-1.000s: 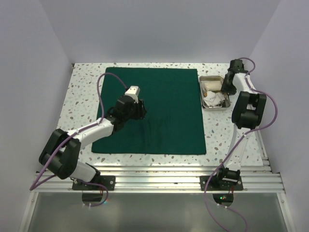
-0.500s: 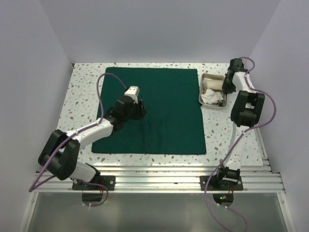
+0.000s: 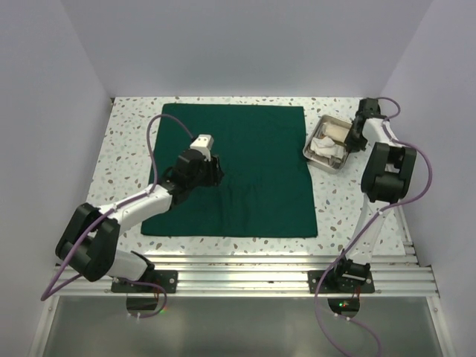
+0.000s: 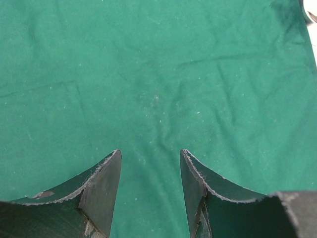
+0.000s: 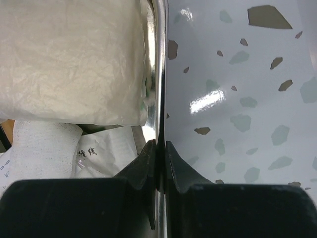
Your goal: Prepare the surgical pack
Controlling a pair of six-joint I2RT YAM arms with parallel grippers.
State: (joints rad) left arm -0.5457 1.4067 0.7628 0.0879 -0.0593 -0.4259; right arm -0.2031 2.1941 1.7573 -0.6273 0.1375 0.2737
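A large dark green cloth lies flat on the speckled table. My left gripper is open and empty just over the cloth's left middle; in the left wrist view only green cloth lies between its fingers. A shiny steel tray holding white gauze and packets sits off the cloth's right edge, turned askew. My right gripper is shut on the tray's right wall. In the right wrist view, a white pack lies in the tray above gauze and a packet. Scissors and forceps do not show.
White walls close in the table at the back and both sides. The speckled tabletop shows to the right of the cloth, and a narrow strip shows to its left. The aluminium rail runs along the near edge.
My right gripper has dragged the tray, which has turned from square to askew and shifted a little toward the cloth. My left arm has barely moved.
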